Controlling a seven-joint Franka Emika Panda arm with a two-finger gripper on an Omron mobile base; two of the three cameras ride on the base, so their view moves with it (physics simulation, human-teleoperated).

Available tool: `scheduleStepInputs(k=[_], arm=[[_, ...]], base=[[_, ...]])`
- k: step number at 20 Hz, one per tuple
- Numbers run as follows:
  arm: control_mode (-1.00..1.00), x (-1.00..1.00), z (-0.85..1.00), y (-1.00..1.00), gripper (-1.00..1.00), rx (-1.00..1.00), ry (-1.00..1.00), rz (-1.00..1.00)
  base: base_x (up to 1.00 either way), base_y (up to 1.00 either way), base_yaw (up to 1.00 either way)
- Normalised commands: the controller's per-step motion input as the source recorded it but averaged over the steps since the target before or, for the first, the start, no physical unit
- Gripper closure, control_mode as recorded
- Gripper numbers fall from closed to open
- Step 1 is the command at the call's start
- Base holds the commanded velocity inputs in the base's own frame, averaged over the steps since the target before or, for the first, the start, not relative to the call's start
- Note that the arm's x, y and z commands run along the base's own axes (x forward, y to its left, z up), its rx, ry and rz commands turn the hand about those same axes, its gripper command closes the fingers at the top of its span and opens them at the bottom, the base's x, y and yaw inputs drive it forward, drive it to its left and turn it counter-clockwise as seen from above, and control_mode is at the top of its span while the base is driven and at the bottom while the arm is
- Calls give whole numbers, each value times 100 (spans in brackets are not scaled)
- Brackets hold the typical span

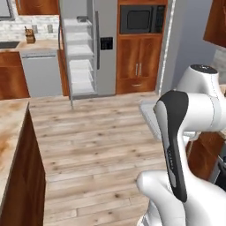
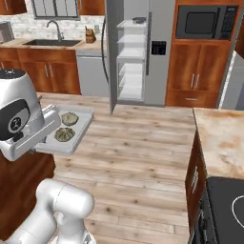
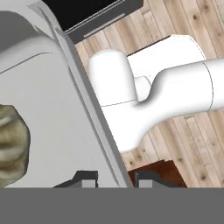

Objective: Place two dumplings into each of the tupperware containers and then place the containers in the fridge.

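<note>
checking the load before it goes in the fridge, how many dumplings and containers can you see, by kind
dumplings: 2, both lying in the light grey container
tupperware containers: 2, the light grey container with its rim between the tool's fingers, and a dark container on the fridge's top shelf
total: 4

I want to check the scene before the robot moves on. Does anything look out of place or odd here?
Nothing looks spilled or damaged. The gripper is shut on the rim of the light grey container, held level above the wooden floor, with two dumplings inside. The fridge door stands open, with a small dark object on the top shelf.
</note>
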Motion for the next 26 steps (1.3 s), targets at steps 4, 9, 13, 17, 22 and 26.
scheduleStepInputs(k=[4, 9, 13, 17, 22, 26], arm=[[100, 0, 0, 0, 100, 0, 0, 0], [100, 0, 0, 0, 100, 0, 0, 0], [100, 0, 0, 0, 100, 0, 0, 0], [100, 0, 0, 0, 100, 0, 0, 0], [100, 0, 0, 0, 100, 0, 0, 0], [100, 0, 0, 0, 100, 0, 0, 0]], base=[[100, -69, 18], [100, -23, 23], [100, -10, 38], [100, -32, 10], [100, 74, -28], [100, 85, -38]])
